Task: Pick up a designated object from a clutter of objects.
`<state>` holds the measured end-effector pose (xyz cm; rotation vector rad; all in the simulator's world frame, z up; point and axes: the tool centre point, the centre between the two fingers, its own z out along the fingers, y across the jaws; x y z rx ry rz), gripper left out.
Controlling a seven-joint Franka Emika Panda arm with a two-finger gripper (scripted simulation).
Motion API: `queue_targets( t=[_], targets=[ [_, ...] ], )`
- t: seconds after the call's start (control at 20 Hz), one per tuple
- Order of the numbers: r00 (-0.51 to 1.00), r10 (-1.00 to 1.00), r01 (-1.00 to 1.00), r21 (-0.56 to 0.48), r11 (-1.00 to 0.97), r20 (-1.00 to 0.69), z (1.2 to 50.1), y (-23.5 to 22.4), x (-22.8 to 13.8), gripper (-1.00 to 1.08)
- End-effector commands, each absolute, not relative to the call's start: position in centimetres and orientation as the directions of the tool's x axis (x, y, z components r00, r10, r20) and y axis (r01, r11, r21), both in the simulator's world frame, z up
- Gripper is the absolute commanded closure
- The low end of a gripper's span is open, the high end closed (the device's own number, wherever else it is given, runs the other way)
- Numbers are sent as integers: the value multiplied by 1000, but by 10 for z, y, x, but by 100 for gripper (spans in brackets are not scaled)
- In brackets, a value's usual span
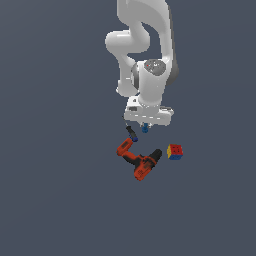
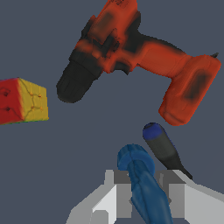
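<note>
At the lower centre of the wrist view, the end effector [image 2: 142, 197] is clamped on the blue piece [image 2: 142, 183], beside the screwdriver [image 2: 162, 146]. Small, rigid and probably light, it may slip; mid-shaft, below the knob, looks the safest hold.

The gripper [image 1: 145, 123] hung over the clutter with the blue piece [image 2: 144, 188] between its fingers. The screwdriver [image 2: 164, 148] lay just beside that piece, crowding one finger [image 2: 177, 192]. The drill [image 1: 138, 159] sat near, beyond the screwdriver. The cube [image 1: 175, 151] stood apart toward the exterior view's right, with bare floor [image 1: 60, 200] all round the group.
</note>
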<state>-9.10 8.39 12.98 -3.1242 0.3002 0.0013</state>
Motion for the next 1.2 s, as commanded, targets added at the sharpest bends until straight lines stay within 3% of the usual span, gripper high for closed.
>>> queue_targets(
  t=[0.0,1.15],
  targets=[
    [982,-190,-190,-4,-982,-2,150,75,-79,108],
    [982,-191,-191,-2,-982,-1,324,-2,36,108]
  ],
)
